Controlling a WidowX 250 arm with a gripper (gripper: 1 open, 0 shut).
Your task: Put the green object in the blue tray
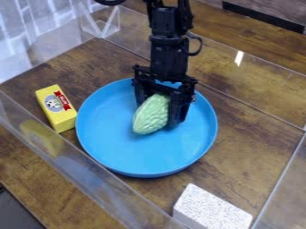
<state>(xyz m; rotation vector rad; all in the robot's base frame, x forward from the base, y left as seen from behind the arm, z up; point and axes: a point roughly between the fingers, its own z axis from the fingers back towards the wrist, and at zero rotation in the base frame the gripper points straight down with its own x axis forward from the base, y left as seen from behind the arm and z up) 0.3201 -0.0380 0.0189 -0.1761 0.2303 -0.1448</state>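
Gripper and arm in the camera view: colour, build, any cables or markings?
The gripper is all black: a boxy body with two slim, straight fingers hanging from a wider crossbar. The arm above it is black too, narrow and blocky, built of stacked segments. A dark cable loops near the top edge. No markings are legible at this resolution.

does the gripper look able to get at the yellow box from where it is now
Probably yes: the yellow box lies in the open outside the blue tray, nothing on it. The gripper stands over the green object.
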